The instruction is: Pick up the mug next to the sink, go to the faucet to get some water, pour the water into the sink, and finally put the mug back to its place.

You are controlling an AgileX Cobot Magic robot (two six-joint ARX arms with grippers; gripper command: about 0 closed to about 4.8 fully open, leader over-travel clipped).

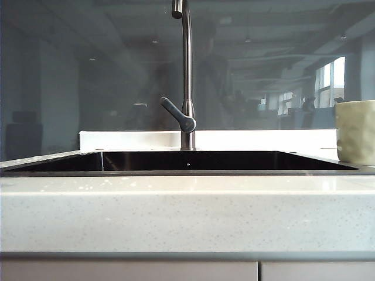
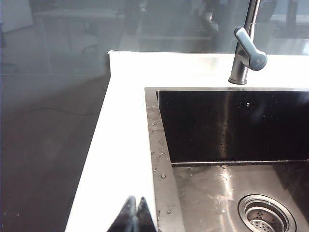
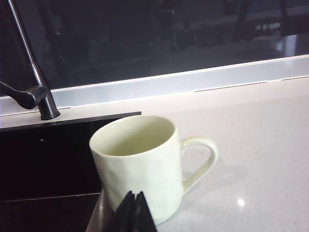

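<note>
Speckled pale counter (image 1: 187, 216) in front. The mug (image 3: 140, 164) stands upright just beside the sink (image 1: 187, 161), on its right rim. My right gripper (image 3: 134, 212) is pinched shut and empty, the mug dead ahead at twelve o'clock, handle out at three. My left gripper (image 2: 134, 215), also closed with nothing held, hangs by the sink's left rim, so right is nearer.

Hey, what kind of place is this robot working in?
Likely a kitchen counter by a window: a dark sink set in speckled stone, a tall gooseneck faucet behind it, and a cream mug standing beside the basin.
</note>
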